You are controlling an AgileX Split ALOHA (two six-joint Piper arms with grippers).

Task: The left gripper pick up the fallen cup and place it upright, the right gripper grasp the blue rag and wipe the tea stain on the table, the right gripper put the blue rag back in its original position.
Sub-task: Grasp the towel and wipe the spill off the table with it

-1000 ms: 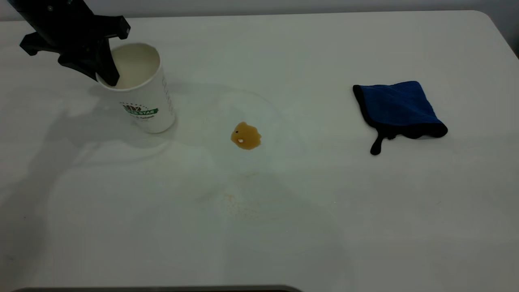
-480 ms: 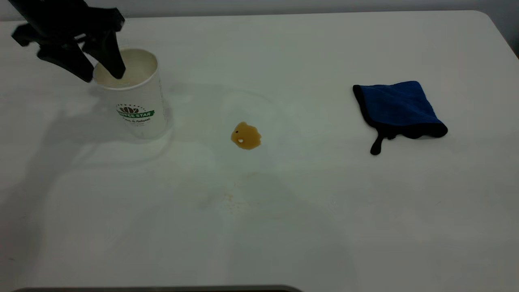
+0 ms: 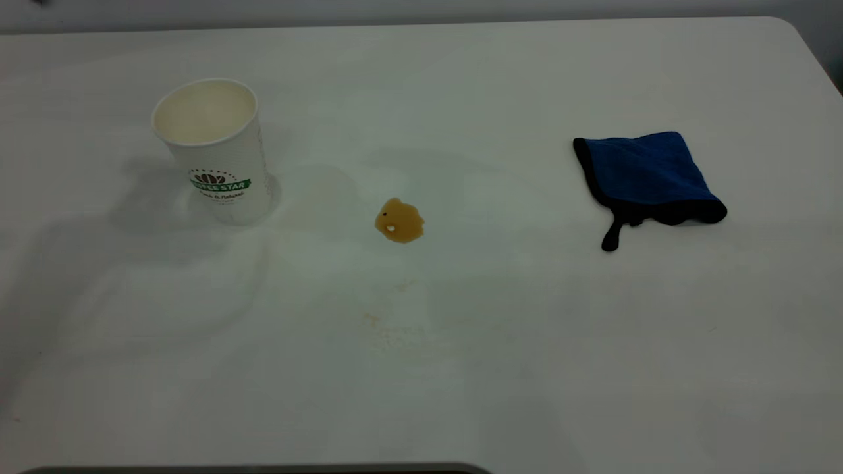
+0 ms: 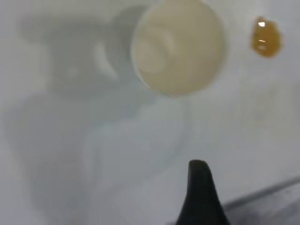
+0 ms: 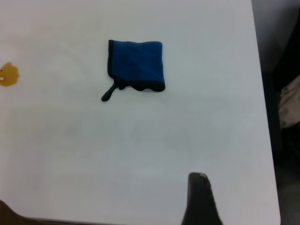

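The white paper cup [image 3: 217,164] stands upright at the table's far left, free of any gripper; the left wrist view looks down into its cream inside [image 4: 178,47]. The amber tea stain [image 3: 399,220] lies on the table to the cup's right and also shows in both wrist views [image 4: 266,36] [image 5: 8,75]. The folded blue rag [image 3: 649,174] lies at the right, with its black loop tail toward the front. Neither gripper is in the exterior view. One fingertip [image 4: 198,173] of my left gripper shows, apart from the cup. One fingertip [image 5: 198,185] of my right gripper shows, apart from the rag [image 5: 138,64].
The white table [image 3: 461,368] carries faint yellowish smears [image 3: 385,322] in front of the stain. Its right edge [image 5: 263,117] runs close beyond the rag, with a dark gap and clutter past it. Its far right corner is rounded.
The cup went from tilted in my left gripper to standing upright. My left gripper let go of its rim and rose out of the exterior view. Rag and stain did not move.
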